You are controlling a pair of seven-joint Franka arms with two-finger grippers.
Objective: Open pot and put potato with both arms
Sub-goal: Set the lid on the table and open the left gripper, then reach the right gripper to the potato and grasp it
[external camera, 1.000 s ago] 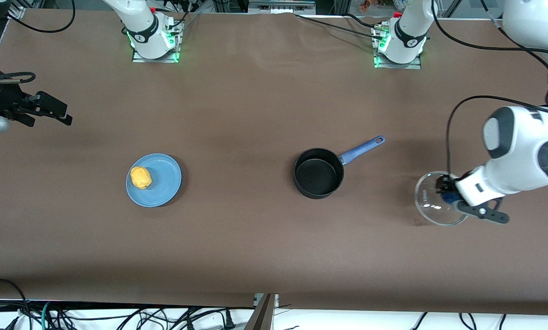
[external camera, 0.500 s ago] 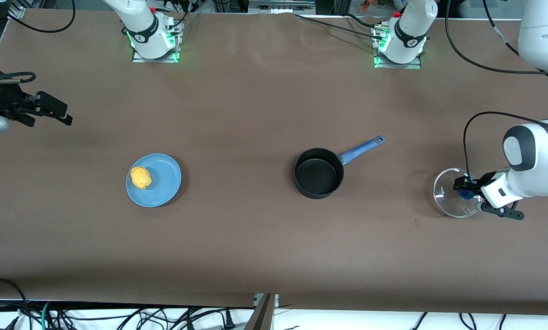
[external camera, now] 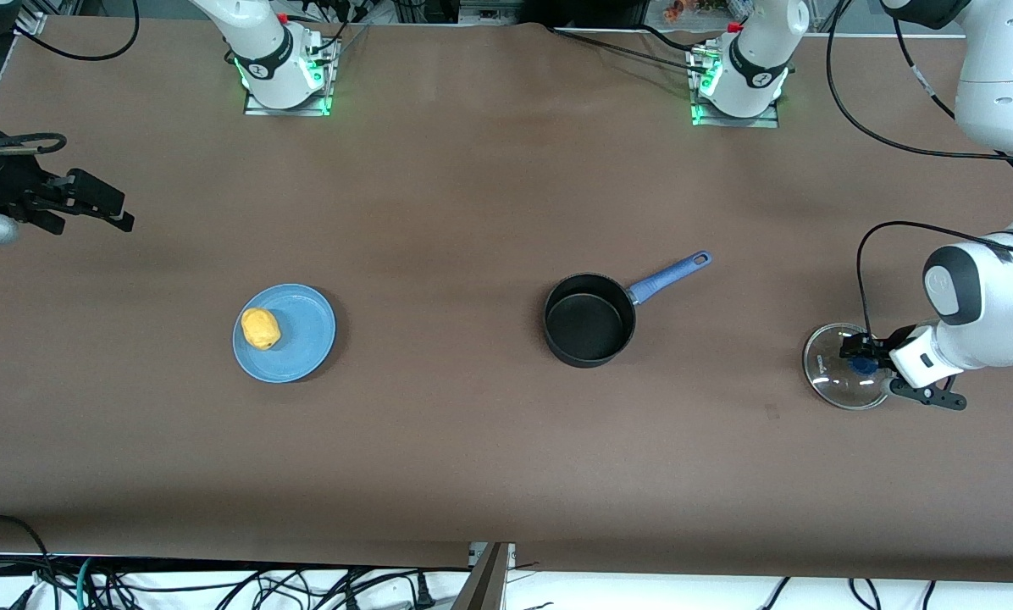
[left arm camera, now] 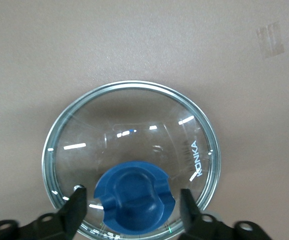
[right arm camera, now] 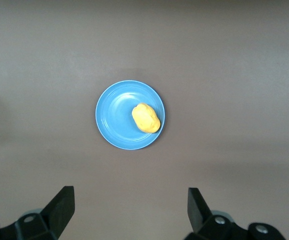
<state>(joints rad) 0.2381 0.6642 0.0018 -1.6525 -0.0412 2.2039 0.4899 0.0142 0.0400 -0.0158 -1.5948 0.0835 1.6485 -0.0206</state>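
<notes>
**Lid down on the bench, pot open, potato on its plate**

Nearest the front camera, at my left arm's end of the bench (external camera: 489, 457), lies the glass lid (external camera: 833, 373). It sits flat, rim on the brown surface, blue knob (external camera: 860, 365) up. My left pincer (external camera: 864, 357) is low over it. In the left wrist view the two fingers (left arm camera: 77, 207) stand apart on either side of the knob (left arm camera: 134, 192), with a gap showing on each side, so they are not clamped on it. The lid's (left arm camera: 129, 130) metal rim runs unbroken round the glass, and the word KONKA is printed on the glass.

A little farther from the camera, toward my right arm's end, the potato (external camera: 260, 328) rests on the blue plate (external camera: 303, 339), close to the plate's edge on that end. The right wrist view looks straight down on the plate (right arm camera: 114, 120) and potato (right arm camera: 146, 117) from well above.

At about the same depth, mid-bench, the pot (external camera: 589, 319) stands upright with its mouth uncovered and nothing inside. Its blue handle (external camera: 669, 276) points away from the camera and toward my left arm's end. Pot and lid are well apart; pot and plate are well apart.

Farthest of all, my right pincer (external camera: 104, 207) waits in the air over the bench edge at my right arm's end, fingers (right arm camera: 62, 205) spread wide, holding nothing.
</notes>
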